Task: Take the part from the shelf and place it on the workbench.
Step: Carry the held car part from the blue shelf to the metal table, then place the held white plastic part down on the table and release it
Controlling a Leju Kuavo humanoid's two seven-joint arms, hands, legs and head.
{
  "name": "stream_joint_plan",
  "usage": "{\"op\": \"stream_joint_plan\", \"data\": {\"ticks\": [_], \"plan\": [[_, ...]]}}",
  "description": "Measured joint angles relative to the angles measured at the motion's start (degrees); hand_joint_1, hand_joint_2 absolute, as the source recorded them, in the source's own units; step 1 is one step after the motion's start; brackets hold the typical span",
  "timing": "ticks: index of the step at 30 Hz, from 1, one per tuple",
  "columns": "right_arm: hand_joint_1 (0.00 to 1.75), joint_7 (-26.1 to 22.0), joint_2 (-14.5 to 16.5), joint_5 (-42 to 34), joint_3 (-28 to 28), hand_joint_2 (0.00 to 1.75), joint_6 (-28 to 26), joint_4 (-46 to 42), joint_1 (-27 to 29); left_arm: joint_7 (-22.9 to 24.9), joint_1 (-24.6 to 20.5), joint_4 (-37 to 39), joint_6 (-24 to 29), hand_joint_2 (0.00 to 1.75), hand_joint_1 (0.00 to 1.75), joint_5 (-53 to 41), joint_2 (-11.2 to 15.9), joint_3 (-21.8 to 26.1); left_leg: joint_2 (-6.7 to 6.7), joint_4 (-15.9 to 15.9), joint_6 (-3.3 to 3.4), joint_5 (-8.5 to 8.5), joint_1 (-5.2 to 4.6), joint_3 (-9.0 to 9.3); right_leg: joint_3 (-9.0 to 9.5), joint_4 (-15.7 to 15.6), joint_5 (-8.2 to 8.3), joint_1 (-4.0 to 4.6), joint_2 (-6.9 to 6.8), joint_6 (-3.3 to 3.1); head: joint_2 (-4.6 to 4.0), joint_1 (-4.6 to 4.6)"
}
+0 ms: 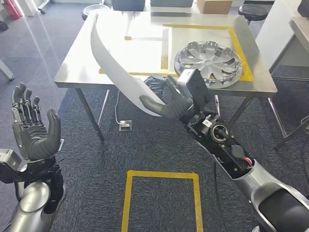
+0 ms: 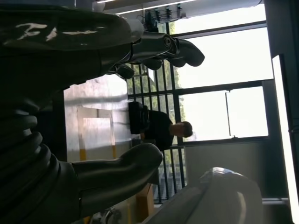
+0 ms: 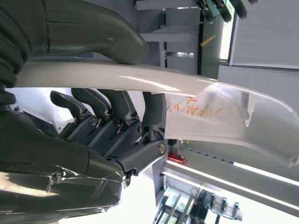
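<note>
Part [image 1: 113,63] in hand already, so the pick from the shelf looks done; the right hand [image 1: 165,96] grips the long white curved panel near its lower end, thumb over one face and fingers [image 3: 105,116] curled under the other, as the right wrist view shows; the panel's upper end rises over the far left portion of the desk [image 1: 73,72], not resting on it as far as I can tell; a silver wheel cover [image 1: 208,62] lies on the desk inside yellow tape, just beyond the hand; the left hand [image 1: 33,128] is raised at the side, fingers spread, holding nothing; what remains, I judge, is lowering the panel onto the steel top and letting go.
</note>
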Motion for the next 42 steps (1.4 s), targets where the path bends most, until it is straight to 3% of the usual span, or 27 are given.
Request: {"op": "stream_joint_plan", "data": {"ticks": [2, 3, 5, 7, 8, 9, 10, 12, 13, 14, 16, 18, 20, 22, 23, 24, 25, 28, 29, 30, 33, 35, 37, 39, 40, 41, 42], "plan": [[1.75, -0.21, -0.03, -0.11, -0.49, 1.75, 0.10, 0.98, -1.24, -0.12, -0.20, 0.05, -0.12, 1.75, 0.00, 0.07, -0.15, 0.01, -0.05, -0.23, 0.83, -0.03, 0.11, 1.17, -0.34, 1.70, -0.12, -0.14, -0.13, 0.64, 0.00, 0.40], [1.75, -0.28, -0.05, -0.12, -0.72, 1.75, 0.15, 1.44, -1.72, -0.16, -0.32, 0.07, -0.14, 1.75, 0.00, 0.09, -0.23, 0.01, -0.01, -0.27, 1.19, -0.27, 0.12, 1.88, -1.44, 3.95, -0.33, -0.24, -0.26, 0.95, 0.00, 0.64], [1.75, -0.37, -0.07, -0.12, -1.00, 1.75, 0.30, 2.29, -2.21, -0.20, -0.47, 0.16, -0.18, 1.75, 0.00, 0.12, -0.37, 0.01, 0.01, -0.33, 1.63, -1.11, 0.14, 3.13, -5.59, 11.17, -1.98, -0.51, -0.50, 1.53, 0.00, 1.12], [1.75, -0.36, -0.07, -0.12, -1.12, 1.75, 0.42, 3.17, -2.30, -0.22, -0.49, 0.32, -0.21, 1.75, 0.00, 0.15, -0.46, 0.01, -0.06, -0.33, 1.72, -2.23, 0.14, 4.29, -10.25, 17.11, -5.27, -0.76, -0.56, 1.91, 0.00, 1.60], [1.75, -0.35, -0.08, -0.13, -1.18, 1.75, 0.43, 3.58, -2.32, -0.23, -0.46, 0.38, -0.23, 1.75, 0.00, 0.17, -0.48, 0.01, -0.12, -0.33, 1.69, -2.85, 0.13, 5.00, -11.66, 17.83, -6.34, -0.88, -0.59, 2.03, 0.00, 1.88], [1.75, -0.34, -0.08, -0.17, -1.27, 1.75, 0.39, 4.02, -2.41, -0.24, -0.44, 0.41, -0.28, 1.75, 0.00, 0.18, -0.50, 0.01, -0.19, -0.32, 1.63, -3.50, 0.12, 5.84, -12.19, 16.67, -6.14, -0.96, -0.61, 2.03, 0.00, 2.22], [1.75, -0.34, -0.09, -0.27, -1.34, 1.75, 0.35, 4.43, -2.58, -0.24, -0.45, 0.43, -0.35, 1.75, 0.00, 0.20, -0.52, 0.01, -0.23, -0.33, 1.55, -4.20, 0.09, 6.78, -11.93, 13.78, -4.29, -1.01, -0.62, 1.95, 0.00, 2.56], [1.75, -0.42, -0.12, -0.61, -1.58, 1.75, 0.34, 5.57, -3.17, -0.24, -0.52, 0.47, -0.57, 1.75, 0.00, 0.26, -0.56, 0.01, -0.27, -0.26, 1.28, -5.66, -0.05, 8.49, -10.66, 5.61, 2.97, -0.85, -0.63, 1.42, 0.00, 3.02], [1.75, -0.50, -0.16, -0.83, -1.73, 1.75, 0.36, 6.23, -3.53, -0.23, -0.59, 0.52, -0.67, 1.75, 0.00, 0.31, -0.58, 0.00, -0.32, -0.27, 1.01, -6.32, -0.13, 9.03, -9.92, 2.41, 5.77, -0.66, -0.66, 1.10, 0.00, 3.06], [1.75, -0.70, -0.23, -1.02, -1.92, 1.75, 0.38, 6.84, -3.88, -0.22, -0.66, 0.60, -0.78, 1.75, 0.00, 0.36, -0.62, -0.01, -0.37, -0.24, 0.71, -6.80, -0.15, 9.43, -9.48, 0.38, 7.51, -0.41, -0.66, 0.74, 0.00, 2.95], [1.75, -1.43, -0.35, -1.16, -2.17, 1.75, 0.45, 7.94, -4.85, -0.35, -0.93, 0.75, -1.03, 1.75, 0.00, 0.46, -0.77, -0.01, -0.44, 0.37, 0.08, -7.13, -0.13, 9.70, -8.42, -0.63, 7.40, -0.17, -0.65, 0.02, 0.00, 2.83], [1.75, -2.52, -0.40, -0.89, -2.34, 1.75, 0.49, 9.11, -6.14, -0.75, -1.30, 0.93, -1.31, 1.75, 0.00, 0.54, -0.93, -0.01, -0.34, 3.85, -0.34, -6.70, -0.05, 8.19, -7.19, -1.01, 7.01, -0.35, -0.59, -0.66, 0.00, 2.79], [1.75, -3.43, -0.44, -0.56, -2.44, 1.75, 0.54, 10.66, -7.26, -1.17, -1.57, 1.25, -1.46, 1.75, 0.00, 0.69, -1.00, -0.01, -0.23, 10.76, -0.83, -7.31, 0.10, 3.59, -5.99, -1.26, 6.21, -0.53, -0.56, -1.13, 0.00, 2.37], [1.75, -3.99, -0.45, -0.46, -2.45, 1.75, 0.79, 12.31, -7.82, -1.42, -1.61, 1.67, -1.50, 1.75, 0.00, 0.86, -1.00, -0.01, -0.18, 16.80, -1.25, -10.28, 0.24, -1.93, -4.97, -1.28, 5.12, -0.56, -0.51, -1.25, 0.00, 1.82], [1.75, -4.22, -0.45, -0.46, -2.44, 1.75, 0.96, 13.12, -7.95, -1.47, -1.58, 1.87, -1.51, 1.75, 0.00, 0.91, -1.00, -0.01, -0.16, 17.76, -1.35, -11.63, 0.28, -3.85, -4.32, -1.28, 4.49, -0.56, -0.45, -1.22, 0.00, 1.57], [1.75, -4.39, -0.45, -0.46, -2.44, 1.75, 1.10, 13.88, -8.09, -1.52, -1.56, 2.06, -1.53, 1.75, 0.00, 0.94, -1.00, -0.01, -0.15, 16.96, -1.36, -11.97, 0.29, -4.85, -3.55, -1.27, 3.82, -0.56, -0.41, -1.16, 0.00, 1.31], [1.75, -4.53, -0.45, -0.46, -2.44, 1.75, 1.26, 14.65, -8.31, -1.56, -1.56, 2.23, -1.55, 1.75, 0.00, 0.96, -1.00, -0.01, -0.13, 14.35, -1.24, -10.72, 0.25, -4.92, -2.67, -1.27, 3.09, -0.56, -0.37, -1.07, 0.00, 1.03], [1.75, -4.91, -0.43, -0.48, -2.44, 1.75, 1.60, 16.94, -9.30, -1.70, -1.57, 2.68, -1.60, 1.75, 0.00, 0.97, -1.01, -0.01, -0.07, 2.34, -0.30, -0.51, -0.14, -2.52, -0.36, -1.17, 0.80, -0.42, -0.28, -0.53, 0.00, 0.17], [1.75, -5.07, -0.39, -0.46, -2.41, 1.75, 1.69, 17.78, -9.72, -1.75, -1.56, 2.82, -1.61, 1.75, 0.00, 0.97, -1.02, -0.01, -0.11, -0.05, -0.03, 1.78, -0.33, -1.97, 0.13, -1.21, 0.10, -0.32, -0.23, -0.24, 0.00, -0.02], [1.75, -5.37, -0.36, -0.39, -2.39, 1.75, 1.79, 18.63, -10.19, -1.79, -1.57, 2.95, -1.63, 1.75, 0.00, 0.97, -1.06, -0.01, -0.12, -1.22, 0.22, 2.62, -0.41, -1.63, 0.49, -1.07, -0.29, -0.23, -0.16, 0.07, 0.00, -0.10], [1.75, -6.52, -0.32, 0.00, -2.40, 1.75, 1.81, 21.03, -12.07, -1.90, -1.67, 3.13, -1.78, 1.75, 0.00, 0.96, -1.33, -0.01, -0.13, -1.58, 1.00, 1.64, -0.23, 0.15, 0.21, 1.27, -0.67, -0.34, -0.28, 0.84, 0.00, 0.37], [1.75, -7.23, -0.14, 0.32, -2.34, 1.75, 1.70, 22.90, -13.42, -1.92, -1.79, 3.21, -1.93, 1.75, 0.00, 0.96, -1.53, -0.01, -0.12, -1.67, 1.39, 0.80, -0.15, 1.71, -3.23, 7.53, -1.47, -0.62, -0.53, 1.34, 0.00, 0.91], [1.75, -7.88, 0.08, 0.73, -2.23, 1.75, 1.64, 25.08, -14.21, -1.92, -1.85, 3.38, -2.02, 1.75, 0.00, 0.96, -1.74, -0.01, -0.18, -1.66, 1.59, -0.52, -0.17, 3.20, -8.15, 14.66, -4.46, -0.87, -0.62, 1.89, 0.00, 1.37], [1.75, -8.46, 0.15, 0.94, -2.20, 1.75, 1.58, 27.17, -14.60, -1.92, -1.84, 3.61, -2.03, 1.75, 0.00, 0.96, -1.87, -0.01, -0.44, -1.64, 1.51, -2.00, -0.17, 4.96, -11.21, 16.33, -7.52, -1.20, -0.67, 2.30, 0.00, 1.96], [1.75, -8.77, 0.21, 1.00, -2.18, 1.75, 1.56, 28.09, -14.86, -1.92, -1.83, 3.68, -2.05, 1.75, 0.00, 0.96, -1.91, -0.01, -0.58, -1.61, 1.41, -2.80, -0.17, 5.99, -11.59, 14.48, -7.28, -1.36, -0.70, 2.44, 0.00, 2.30], [1.75, -9.08, 0.28, 1.10, -2.16, 1.75, 1.56, 28.96, -15.19, -1.92, -1.84, 3.74, -2.07, 1.75, 0.00, 0.96, -1.96, -0.01, -0.68, -1.58, 1.27, -3.67, -0.17, 7.08, -11.41, 11.19, -5.03, -1.51, -0.74, 2.49, 0.00, 2.59], [1.75, -9.36, 0.37, 1.26, -2.13, 1.75, 1.57, 29.92, -15.53, -1.92, -1.87, 3.81, -2.10, 1.75, 0.00, 0.96, -2.02, -0.01, -0.72, -1.50, 1.09, -4.53, -0.18, 8.06, -11.07, 7.02, -0.74, -1.61, -0.78, 2.45, -0.01, 2.77]]}}
